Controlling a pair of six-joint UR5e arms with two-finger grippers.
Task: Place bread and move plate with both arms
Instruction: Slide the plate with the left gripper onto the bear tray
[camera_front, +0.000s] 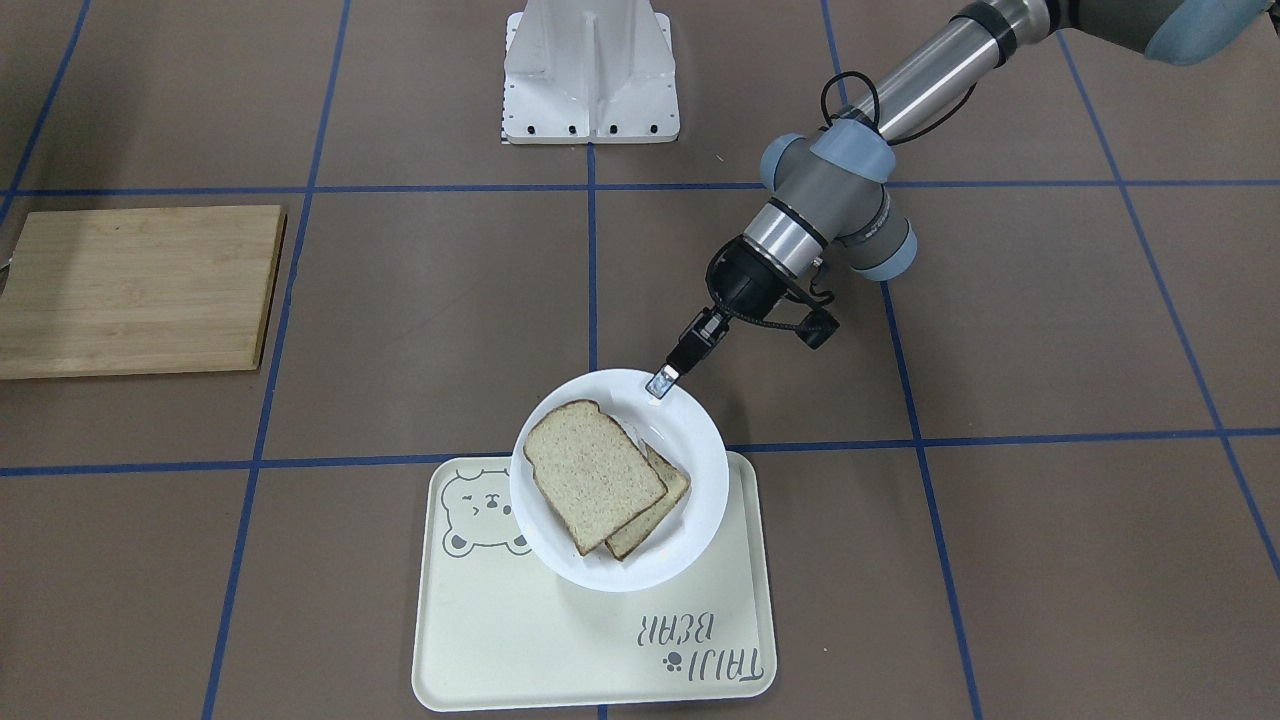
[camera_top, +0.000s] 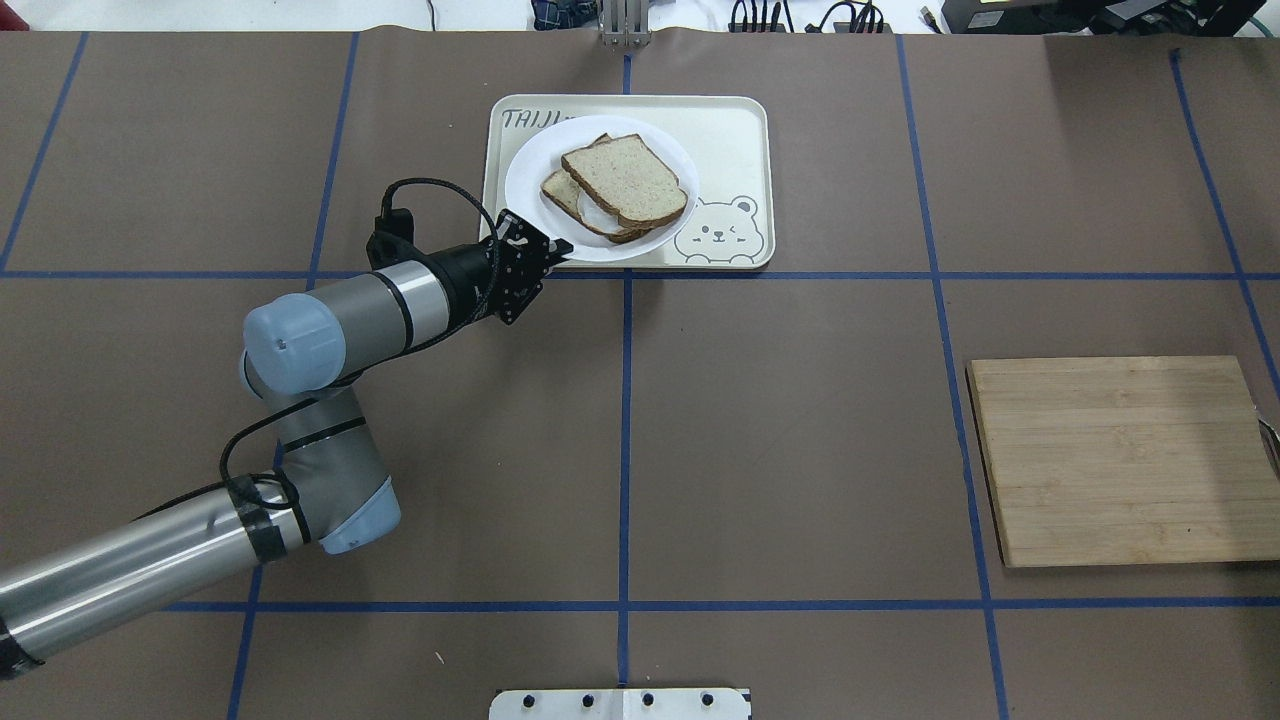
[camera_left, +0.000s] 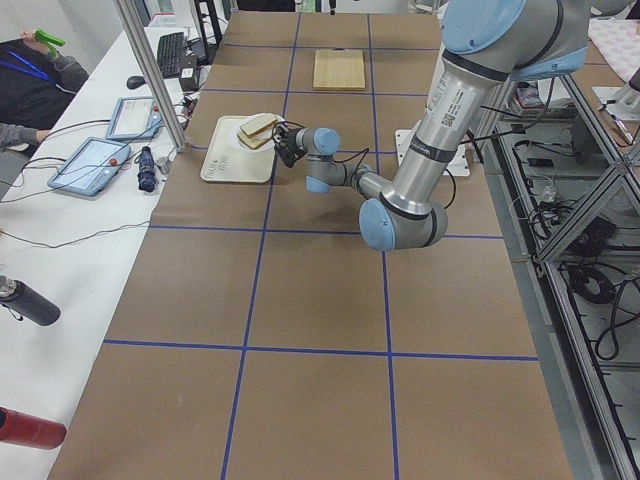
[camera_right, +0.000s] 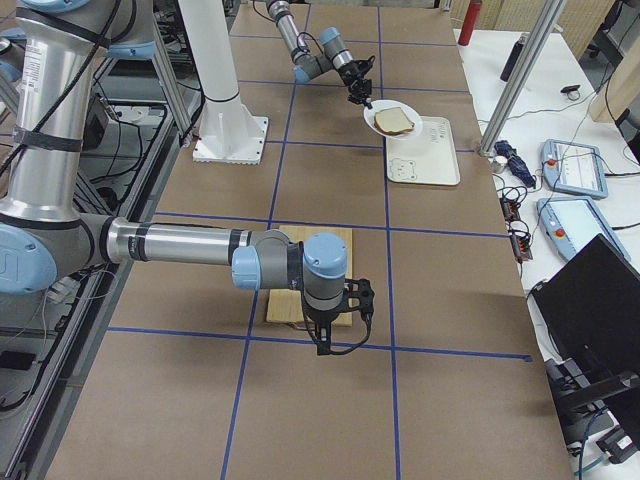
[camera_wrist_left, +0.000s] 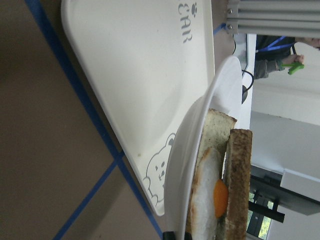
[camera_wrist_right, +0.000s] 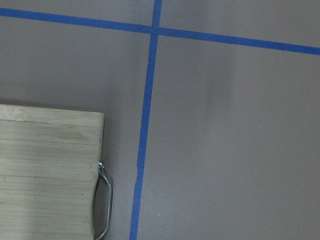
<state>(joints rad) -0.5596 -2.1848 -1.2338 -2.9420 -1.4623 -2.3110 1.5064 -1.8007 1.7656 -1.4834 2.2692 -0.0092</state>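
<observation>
left arm (camera_front: 830, 190): stretched low over the tabletop (camera_front: 1000, 330), wrist angled downward. left gripper (camera_front: 662, 383): fingers clamped on the robot-side rim of the plate (camera_front: 692, 432).
plate: tilted, over the tray (camera_front: 500, 640), overhanging its robot-side edge.
bread (camera_front: 592, 468): on the plate, topmost, over the egg slice (camera_front: 668, 492).
right arm (camera_right: 180, 243): extended low, right gripper (camera_right: 336, 345) pointing down at the edge of the cutting board (camera_front: 135, 290). Its fingers are wide apart.

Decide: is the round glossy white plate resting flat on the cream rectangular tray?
No, lifted: the left gripper pinches the rim of the plate, and the left wrist view shows a gap above the tray.
</observation>
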